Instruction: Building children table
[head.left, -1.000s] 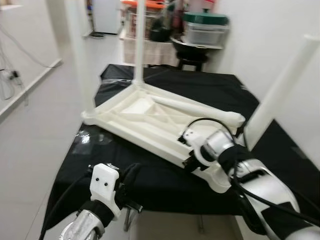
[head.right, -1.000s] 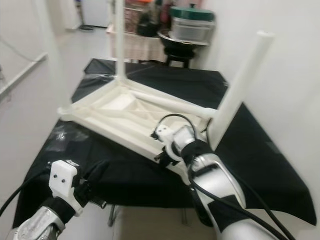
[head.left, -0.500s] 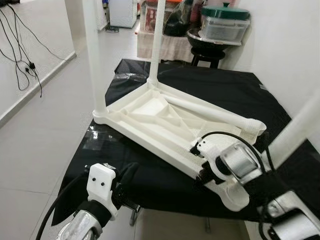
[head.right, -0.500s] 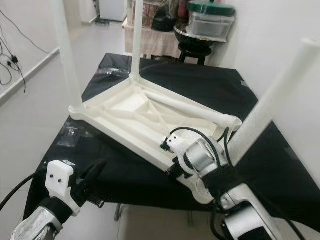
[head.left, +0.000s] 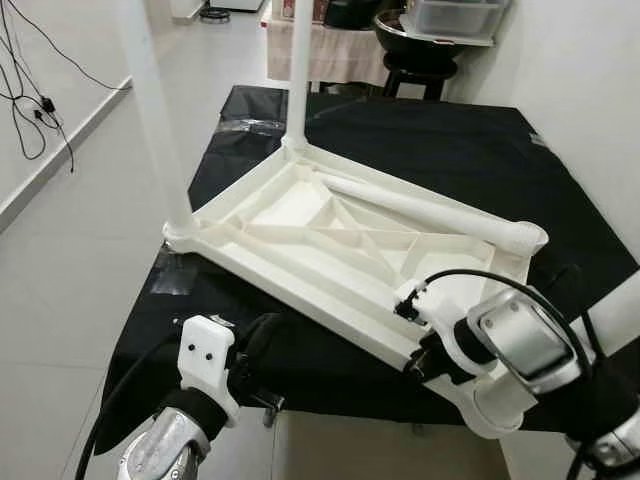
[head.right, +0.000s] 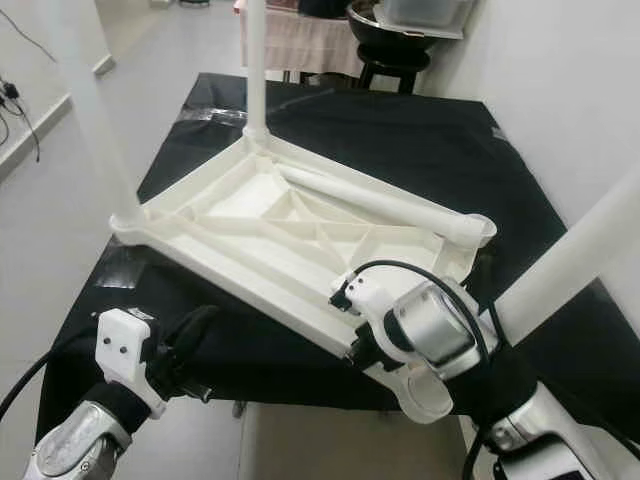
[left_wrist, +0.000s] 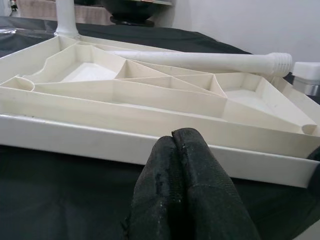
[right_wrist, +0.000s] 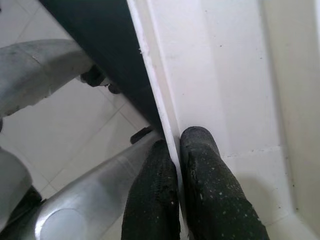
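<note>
At six to seven o'clock, nearest the camera, the left claw (head.left: 262, 335) hovers just off the front edge of the worktop (head.left: 450, 150), a table draped in black cloth, with its two black fingers (left_wrist: 187, 195) pressed together on nothing and aimed at the white rim ahead. At about four o'clock the right claw (right_wrist: 179, 150) is clamped on the near rim of the upside-down white plastic children's tabletop (head.left: 330, 240), one finger on each side of the thin edge close to its front right corner. This single ribbed tabletop lies underside up across the middle of the black cloth, slewed so that one corner points toward the camera. Four white tube legs can be counted: three stand upright from its corners, namely the left leg (head.left: 160, 130) at nine o'clock, the far leg (head.left: 299, 70) at twelve, and the right leg (head.right: 580, 255) at three, while the fourth loose leg (head.left: 430, 212) lies flat across the ribs at one to two o'clock. The floor (head.left: 70, 260) is pale tile, a white wall (head.left: 580, 80) runs along the right, and at twelve o'clock stands a black stool (head.left: 420, 45) bearing a clear container.
</note>
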